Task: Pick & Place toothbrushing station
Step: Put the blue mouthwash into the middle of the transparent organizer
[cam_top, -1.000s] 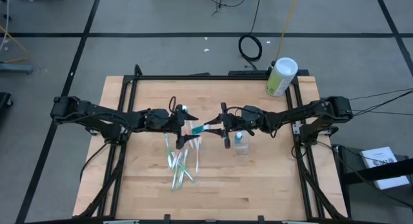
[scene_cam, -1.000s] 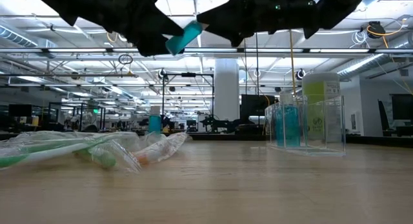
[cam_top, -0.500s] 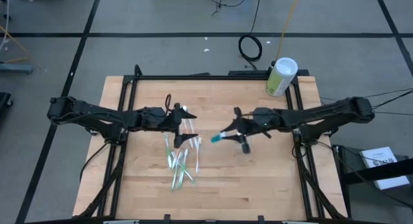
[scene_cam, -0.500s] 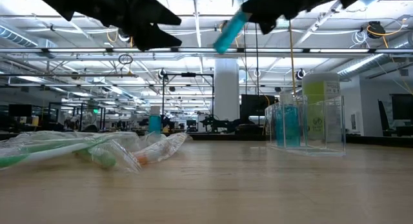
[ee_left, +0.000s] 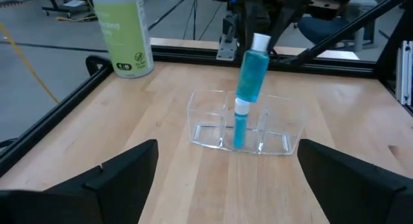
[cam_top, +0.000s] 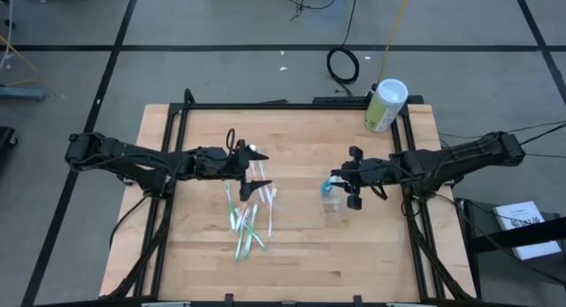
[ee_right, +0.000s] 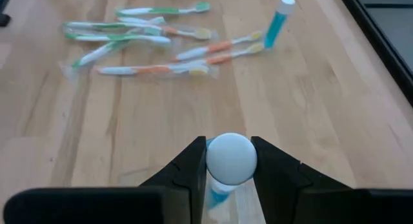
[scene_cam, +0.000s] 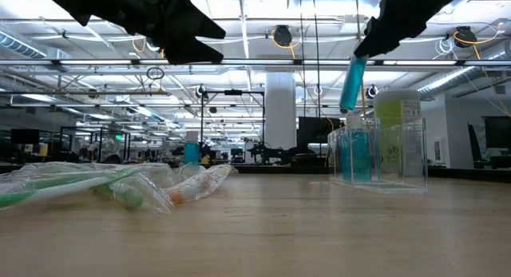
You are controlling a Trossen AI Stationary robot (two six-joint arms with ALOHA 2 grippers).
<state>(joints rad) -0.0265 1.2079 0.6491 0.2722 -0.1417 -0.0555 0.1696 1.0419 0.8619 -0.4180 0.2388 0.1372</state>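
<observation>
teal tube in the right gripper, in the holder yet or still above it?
Above it. The teal tube hangs nearly upright in the right gripper, over the clear holder, which already holds another tube.

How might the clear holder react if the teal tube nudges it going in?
The clear holder looks thin-walled and nearly empty, so probably light and apt to slide on the smooth table. Its low, wide base suggests tipping is unlikely. The right claw grips the teal tube.

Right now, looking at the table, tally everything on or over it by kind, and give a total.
Toothbrushes: about 7, overlapping in a pile
Teal tubes: 3, one held in the right gripper
Clear holder: 1
Green canister: 1
Total: about 12
</observation>
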